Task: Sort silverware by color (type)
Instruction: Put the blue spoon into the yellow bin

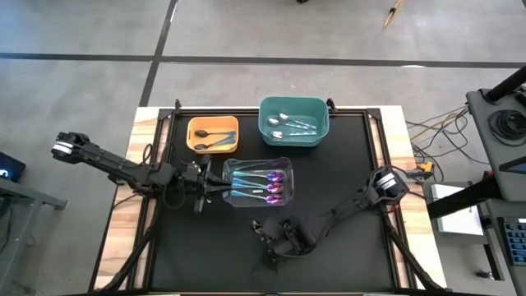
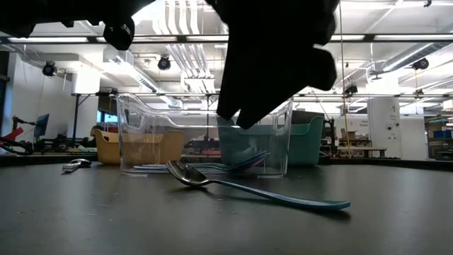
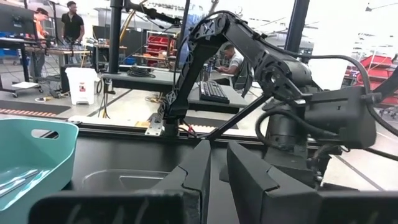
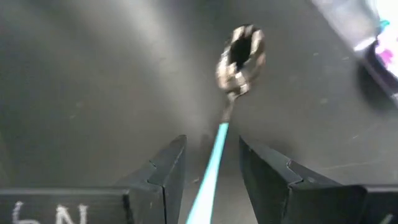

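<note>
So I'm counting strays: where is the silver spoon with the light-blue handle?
The silver spoon with the light-blue handle lies on the black mat in front of the clear bin, its handle between the right gripper's open fingers.

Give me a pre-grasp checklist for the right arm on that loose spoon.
1. Spoon lying flat on the mat, free of other things: ok.
2. Handle runs between the right gripper fingers: ok.
3. Right jaws open, not yet closed on the handle: ok.
4. Bowl is shiny silver, matching the spoons in the teal bin: ok.
5. Left gripper parked beside the clear bin, fingers near shut, away from the spoon: ok.
6. Fingertip height above the mat: cannot tell.
</note>
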